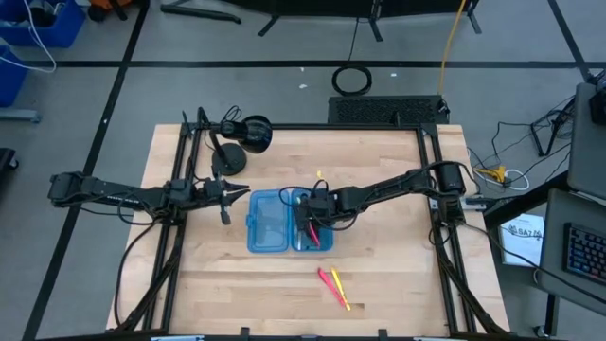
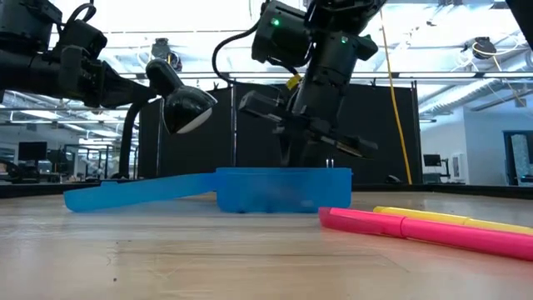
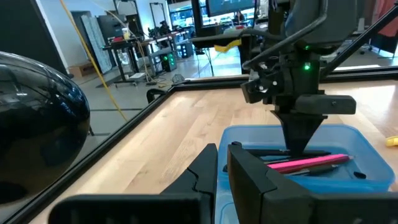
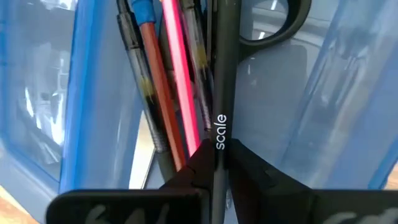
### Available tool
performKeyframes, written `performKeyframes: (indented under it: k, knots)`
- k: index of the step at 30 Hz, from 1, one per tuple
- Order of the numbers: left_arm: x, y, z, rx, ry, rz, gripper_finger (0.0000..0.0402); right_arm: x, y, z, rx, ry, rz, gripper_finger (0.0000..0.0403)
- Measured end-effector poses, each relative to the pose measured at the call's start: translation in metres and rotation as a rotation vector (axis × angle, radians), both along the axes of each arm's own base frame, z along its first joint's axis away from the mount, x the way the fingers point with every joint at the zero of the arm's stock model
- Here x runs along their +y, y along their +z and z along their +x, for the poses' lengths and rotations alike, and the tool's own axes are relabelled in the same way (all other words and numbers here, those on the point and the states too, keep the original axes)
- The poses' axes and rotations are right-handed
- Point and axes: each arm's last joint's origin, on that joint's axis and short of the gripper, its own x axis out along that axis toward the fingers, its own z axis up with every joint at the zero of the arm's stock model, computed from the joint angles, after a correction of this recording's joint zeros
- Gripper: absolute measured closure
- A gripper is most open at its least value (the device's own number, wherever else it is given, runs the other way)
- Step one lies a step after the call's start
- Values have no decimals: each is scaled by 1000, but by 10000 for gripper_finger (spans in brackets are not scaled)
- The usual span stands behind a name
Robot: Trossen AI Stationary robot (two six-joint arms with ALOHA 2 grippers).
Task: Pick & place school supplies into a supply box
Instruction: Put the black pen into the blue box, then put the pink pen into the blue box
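The supply box (image 1: 268,223), translucent blue, lies open mid-table with both halves flat. My right gripper (image 4: 217,163) reaches down into its right half (image 1: 325,244), shut on a slim black pen (image 4: 222,74) with white lettering. Beside that pen in the same half lie a pink pen (image 4: 180,81), a brown pencil (image 4: 158,93), clear-bodied pens (image 4: 134,74) and the black scissors handle (image 4: 273,25). A pink marker (image 1: 327,278) and a yellow one (image 1: 341,290) lie on the table in front of the box. My left gripper (image 1: 227,201) waits slightly open and level, left of the box. My right gripper pinches the black pen's shaft (image 4: 221,134) between its two fingers, which slant down from above into the box. The pen runs straight ahead from the fingers, down among the other pens. The gripper hides the pen's near end, and whether the pen rests on the box floor I cannot tell.
A black round-based desk lamp (image 1: 248,133) stands at the far left of the table, behind my left gripper. Black frame rails (image 1: 431,180) run along the table's sides. Bare wood lies in front of the box around the two markers.
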Motion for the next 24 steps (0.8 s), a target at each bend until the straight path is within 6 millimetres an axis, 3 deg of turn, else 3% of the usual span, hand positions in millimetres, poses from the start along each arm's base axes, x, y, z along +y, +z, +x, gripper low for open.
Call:
performKeyframes:
  k: [3,10,14,24]
  knots:
    - [0,0,0,0,0,0,360,0,0,0,-8,8,0,372]
    - [0,0,0,-7,0,-26,360,-1,-2,-1,4,-3,3,285]
    - [0,0,0,-8,0,-31,360,-2,1,-2,-2,34,-42,268]
    - [0,0,0,-18,0,-77,360,-3,54,-16,-103,124,-245,282]
